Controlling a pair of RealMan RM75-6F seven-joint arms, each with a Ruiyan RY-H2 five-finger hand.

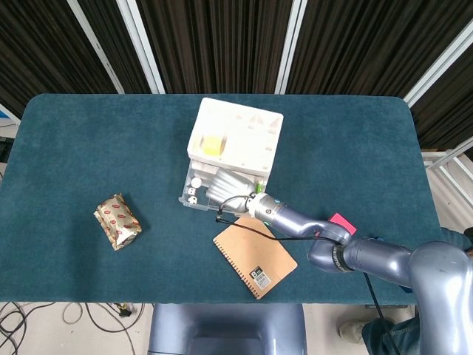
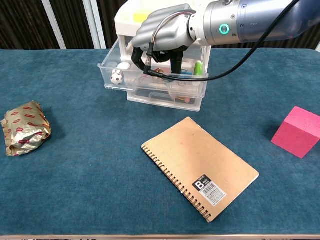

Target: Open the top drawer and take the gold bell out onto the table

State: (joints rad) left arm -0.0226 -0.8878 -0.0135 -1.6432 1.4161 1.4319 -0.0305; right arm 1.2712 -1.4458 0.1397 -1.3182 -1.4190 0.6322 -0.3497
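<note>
Right robot hand (image 2: 161,31) reaches curled into the clear, open top drawer (image 2: 150,75); grasp unclear.

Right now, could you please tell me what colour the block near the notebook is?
The block is bright pink; it shows best in the chest view.

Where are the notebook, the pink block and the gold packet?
notebook (image 2: 200,165), chest view, middle of its brown cover.
pink block (image 2: 299,131), chest view, its front face.
gold packet (image 2: 24,127), chest view, middle of the crinkled wrapper.
</note>
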